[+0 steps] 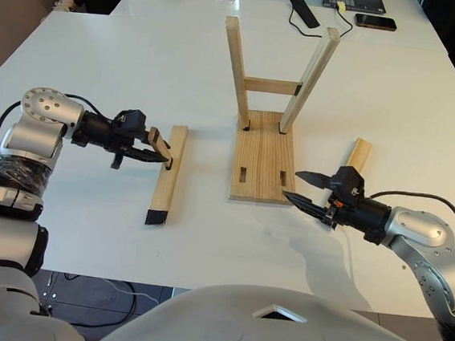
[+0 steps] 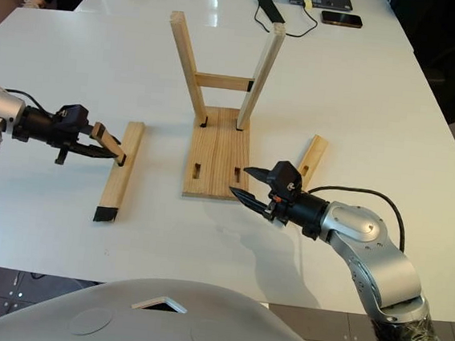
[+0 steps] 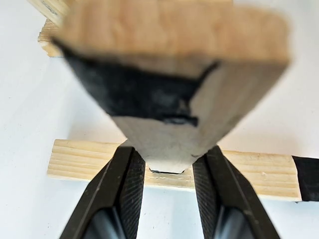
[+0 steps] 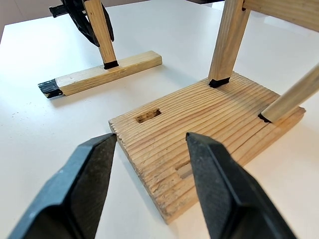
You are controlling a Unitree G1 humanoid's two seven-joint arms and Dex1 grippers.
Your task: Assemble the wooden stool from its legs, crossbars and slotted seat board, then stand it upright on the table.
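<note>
Two legs [image 1: 239, 71] stand in the far slots of the seat board [image 1: 264, 162], which lies flat at the middle of the white counter [image 1: 100, 70]. A crossbar [image 1: 272, 85] joins them partway up. Both near slots [image 1: 244, 174] of the board lie open. Left of the board, a loose leg [image 1: 166, 181] lies on the counter. The left gripper [image 1: 162, 158] has its fingers clamped on a short crossbar [image 1: 156, 139], whose black-tipped end meets that leg's side. The right gripper [image 1: 290, 185] is just beside the board's near right corner, its fingers partly open. A second loose leg [image 1: 359, 155] lies to the board's right, beyond that gripper.
</note>
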